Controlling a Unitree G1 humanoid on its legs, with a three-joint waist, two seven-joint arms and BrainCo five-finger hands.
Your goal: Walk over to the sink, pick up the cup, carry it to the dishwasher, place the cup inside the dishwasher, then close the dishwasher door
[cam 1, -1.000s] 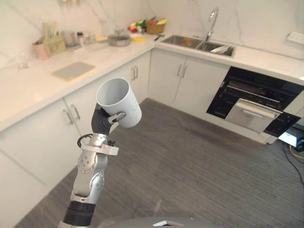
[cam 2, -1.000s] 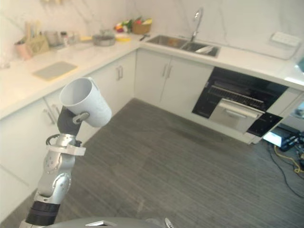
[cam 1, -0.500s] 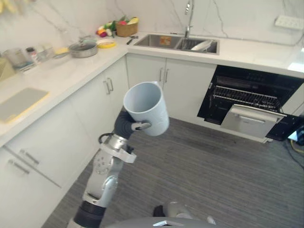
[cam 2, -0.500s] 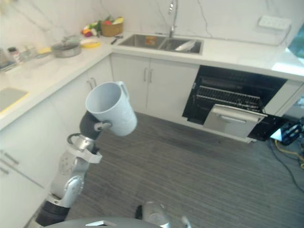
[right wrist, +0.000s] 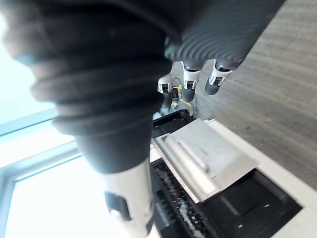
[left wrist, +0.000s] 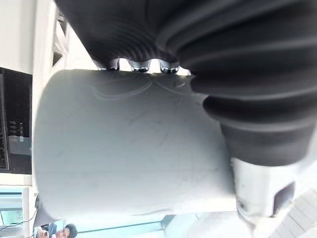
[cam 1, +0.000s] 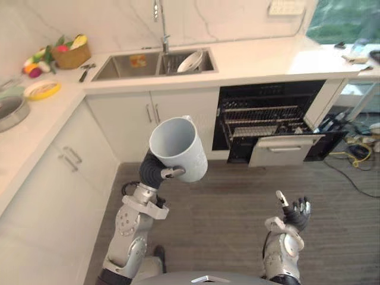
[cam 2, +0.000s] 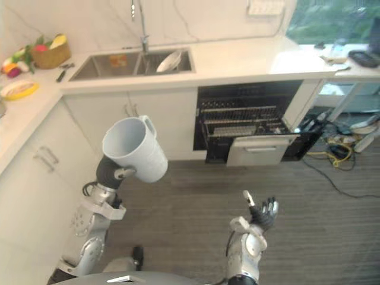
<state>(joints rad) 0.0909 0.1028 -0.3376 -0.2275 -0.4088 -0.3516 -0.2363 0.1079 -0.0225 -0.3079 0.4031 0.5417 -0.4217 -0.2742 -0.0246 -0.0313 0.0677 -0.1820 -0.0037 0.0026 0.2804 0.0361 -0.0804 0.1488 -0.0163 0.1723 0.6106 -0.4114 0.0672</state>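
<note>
We hold the cup (cam 1: 178, 148) in our left hand (cam 1: 153, 170), fingers curled round it, above the grey floor (cam 1: 237, 196). Our right hand (cam 1: 295, 212) has its fingers loosely spread. The open dishwasher (cam 1: 261, 113) sits under the white table (cam 1: 261, 59), beside the sink (cam 1: 127, 65).

Right hand (right wrist: 191, 78) relaxed — dishwasher door (right wrist: 208, 157) lowered

White countertop (cam 1: 249, 59) (sink (cam 1: 119, 69) inset) with fruit basket (cam 1: 70, 56), yellow plate (cam 1: 41, 89)

The left arm is raised, its left hand (cam 1: 153, 170) curled round a white cup (cam 1: 178, 148), which sits between the thumb and fingers. The right hand (cam 1: 295, 212) is palm up, fingers relaxed.
</note>
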